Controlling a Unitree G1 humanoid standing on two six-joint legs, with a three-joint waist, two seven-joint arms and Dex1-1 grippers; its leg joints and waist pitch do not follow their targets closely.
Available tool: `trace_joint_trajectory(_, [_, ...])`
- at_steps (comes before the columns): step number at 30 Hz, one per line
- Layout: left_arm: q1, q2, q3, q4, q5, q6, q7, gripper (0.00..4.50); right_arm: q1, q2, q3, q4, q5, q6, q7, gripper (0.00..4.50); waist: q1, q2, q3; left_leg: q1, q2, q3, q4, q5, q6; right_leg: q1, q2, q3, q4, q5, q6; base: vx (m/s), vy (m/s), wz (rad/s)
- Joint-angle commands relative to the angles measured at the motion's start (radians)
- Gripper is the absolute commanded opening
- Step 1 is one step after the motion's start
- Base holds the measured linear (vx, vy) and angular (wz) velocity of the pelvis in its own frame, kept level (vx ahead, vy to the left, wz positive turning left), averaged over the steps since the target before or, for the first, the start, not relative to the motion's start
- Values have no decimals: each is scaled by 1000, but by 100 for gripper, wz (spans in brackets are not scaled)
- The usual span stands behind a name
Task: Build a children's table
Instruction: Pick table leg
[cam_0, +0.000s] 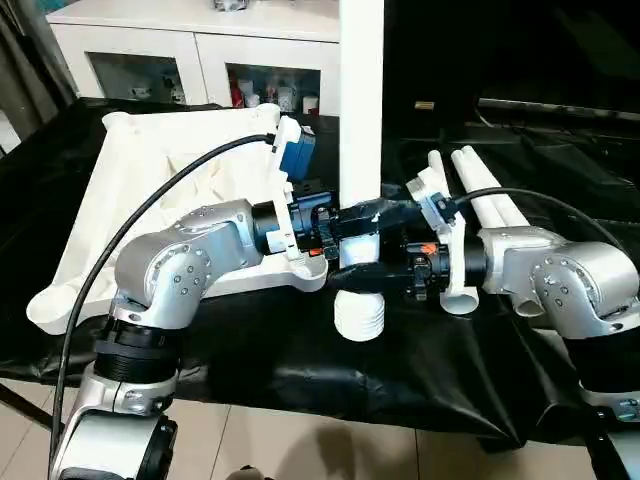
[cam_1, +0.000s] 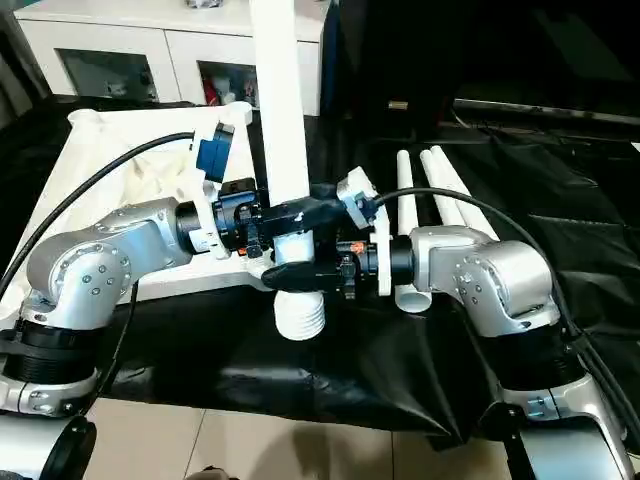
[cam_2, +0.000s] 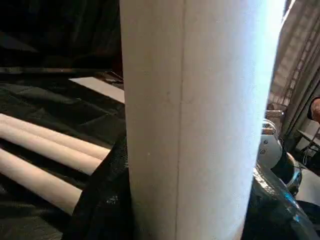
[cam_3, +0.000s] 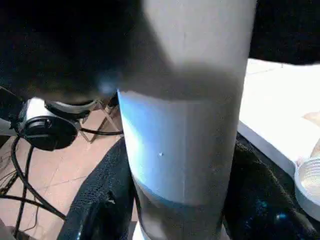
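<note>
I see the upright long white cylindrical plastic leg (cam_0: 361, 120) clamped by both jaws, left gripper (cam_0: 345, 222) and right gripper (cam_0: 385, 270); ribbed white tabletop (cam_0: 150, 190) at ten o'clock.

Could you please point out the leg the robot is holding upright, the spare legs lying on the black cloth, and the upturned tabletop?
held leg (cam_0: 360, 110), left eye view, on its smooth shaft above the grippers.
spare legs (cam_0: 490, 195), left eye view, mid-length on one tube.
tabletop (cam_0: 130, 200), left eye view, on its ribbed underside.
</note>
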Motion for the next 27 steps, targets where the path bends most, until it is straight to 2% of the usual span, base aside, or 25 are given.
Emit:
trace_joint_trajectory(1, [-36,-18,7,-21,-1,-31,7,245,12,8,30,-16,-3,17,-6,196,5,-7,-78,12,43,-15,-51,-51,31,63,-101,56,-76,-142,-130,0,0,0])
trace_joint_trajectory(4, [-41,-23,30,-22,-21,-16,21,266,15,8,29,-16,-4,16,-7,193,5,-9,-78,12,43,-15,-51,-51,32,64,-100,56,-76,-135,-134,0,0,0])
trace_joint_trajectory(7, [-57,-34,60,-2,-7,-31,71,301,18,8,28,-19,-3,16,-7,190,4,-8,-78,12,43,-16,-51,-54,31,63,-99,56,-77,-137,-134,0,0,0])
trace_joint_trajectory(10, [-88,-42,122,28,-55,-21,89,311,23,7,30,-21,-5,13,-7,190,8,-10,-78,13,41,-14,-50,-58,30,63,-101,56,-79,-160,-128,0,0,0])
trace_joint_trajectory(12, [-95,-37,131,29,-64,-17,85,338,24,6,31,-22,-6,12,-5,189,9,-8,-78,13,41,-15,-50,-58,27,64,-100,55,-78,-160,-132,0,0,0])
trace_joint_trajectory(14, [-99,-36,135,29,-66,-14,85,343,25,6,32,-22,-7,12,-5,189,10,-10,-79,12,42,-16,-49,-57,31,64,-102,55,-79,-150,-132,0,0,0])
trace_joint_trajectory(16, [-100,-43,141,30,-68,-11,91,343,26,6,33,-24,-9,10,-5,189,8,-9,-78,11,43,-17,-50,-59,32,63,-101,55,-77,-146,-131,0,0,0])
trace_joint_trajectory(19, [-102,-47,142,32,-71,-7,100,310,28,4,34,-26,-11,9,-3,189,9,-8,-77,13,44,-16,-51,-67,25,62,-101,56,-80,-179,-122,0,0,0])
trace_joint_trajectory(21, [-102,-45,139,32,-73,-5,99,309,28,3,34,-27,-12,8,-2,189,10,-7,-76,15,45,-16,-51,-76,23,60,-102,56,-82,-190,-119,0,0,0])
trace_joint_trajectory(27, [-98,-49,133,25,-74,10,99,252,28,-3,38,-29,-12,5,-1,189,13,-7,-76,15,46,-17,-52,-85,18,58,-102,56,-82,-201,-115,0,0,0])
